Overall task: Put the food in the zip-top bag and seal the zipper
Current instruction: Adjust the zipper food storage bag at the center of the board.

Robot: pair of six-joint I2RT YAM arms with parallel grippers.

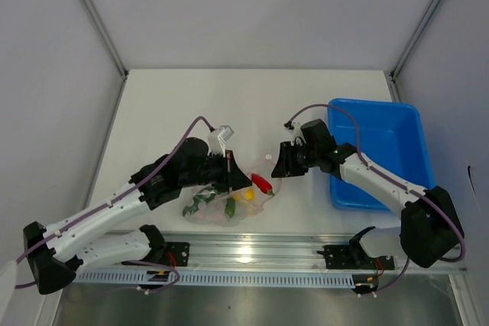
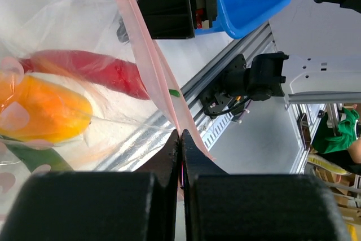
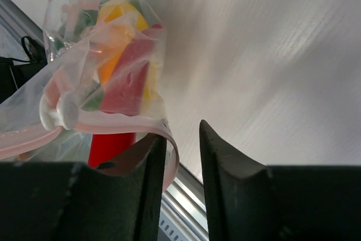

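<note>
The clear zip-top bag (image 1: 221, 202) lies near the table's front edge with the food inside: a red chili pepper (image 1: 261, 182), a yellow-orange piece (image 1: 246, 195) and dark green pieces (image 1: 205, 199). My left gripper (image 1: 231, 173) is shut on the pink zipper strip (image 2: 152, 63) near one end; the chili (image 2: 90, 69) and the orange piece (image 2: 45, 111) show through the plastic. My right gripper (image 1: 276, 164) is open at the strip's other end; the strip (image 3: 130, 125) curls over its left finger (image 3: 144, 184), with the jaws not closed on it.
A blue plastic bin (image 1: 378, 150) stands at the right, close behind my right arm. The aluminium rail (image 1: 252, 253) runs along the front edge just below the bag. White walls enclose the table on three sides.
</note>
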